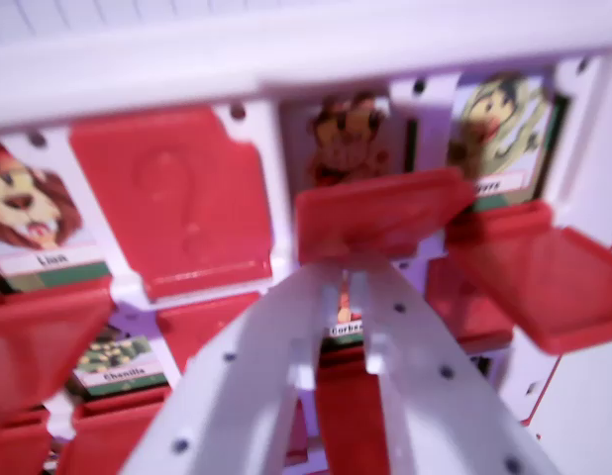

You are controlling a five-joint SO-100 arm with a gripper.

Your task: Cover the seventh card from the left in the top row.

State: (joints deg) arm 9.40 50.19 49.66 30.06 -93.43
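Observation:
My gripper (352, 269) reaches up from the bottom centre on two white fingers (258, 366) whose tips meet, so it is shut with nothing held. The tips are at the lower edge of a red flap (380, 213) that stands half raised. Behind that flap an animal card (348, 134) in the top row still shows its upper half. To the left is a raised red flap with a question mark (172, 203) covering its card. Further left is a Lion card (29, 213), uncovered. The picture is blurred.
At the top right another animal card (499, 124) is uncovered, with its red flap (544, 282) lying flat. A Chenille card (118, 361) shows in the row below, and another card (344, 319) peeks between my fingers. The white board frame (286, 54) runs along the top.

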